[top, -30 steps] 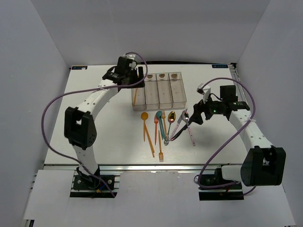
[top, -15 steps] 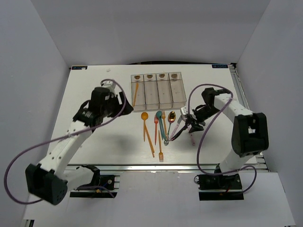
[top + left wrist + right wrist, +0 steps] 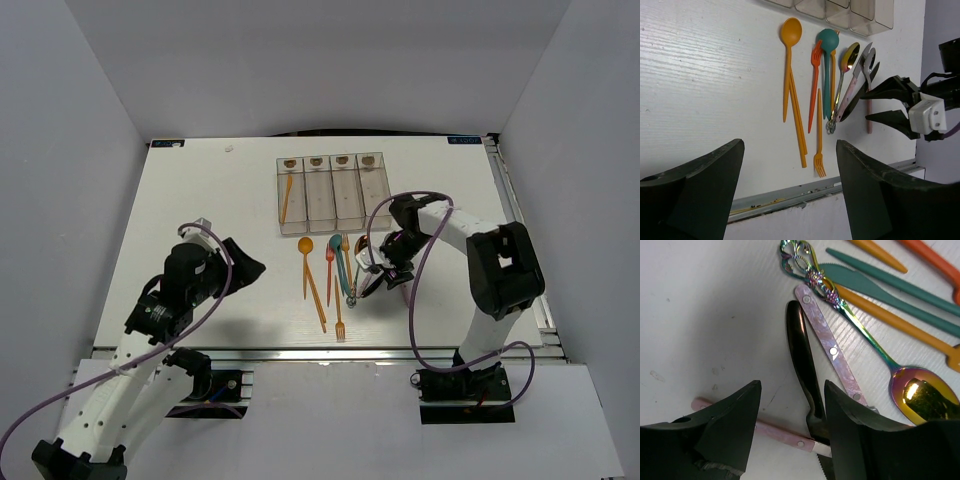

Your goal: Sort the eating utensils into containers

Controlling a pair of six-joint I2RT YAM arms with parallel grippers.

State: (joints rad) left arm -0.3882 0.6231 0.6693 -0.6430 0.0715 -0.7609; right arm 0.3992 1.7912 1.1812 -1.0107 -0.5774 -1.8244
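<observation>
Four joined clear containers (image 3: 333, 195) stand at the back; the leftmost holds an orange utensil (image 3: 286, 198). Several utensils lie in front of them: orange spoon (image 3: 305, 262), red fork (image 3: 329, 268), teal spoon (image 3: 338, 262), orange fork (image 3: 339, 315), gold spoon (image 3: 362, 246). My right gripper (image 3: 385, 272) is open, low over the cluster's right end. In its wrist view a black utensil (image 3: 802, 355) and a pink-handled spoon (image 3: 780, 432) lie between its fingers (image 3: 730, 430). My left gripper (image 3: 245, 268) is open and empty, left of the cluster.
A second pink-handled utensil (image 3: 830, 347) and an iridescent ornate spoon (image 3: 920, 395) lie right beside the black one. The left wrist view shows the table's front edge (image 3: 805, 192) close below the orange fork (image 3: 819, 140). White walls enclose the table.
My left arm has drawn back from the containers to the near left of the table. My right gripper has moved left and down onto the right end of the utensil cluster.
</observation>
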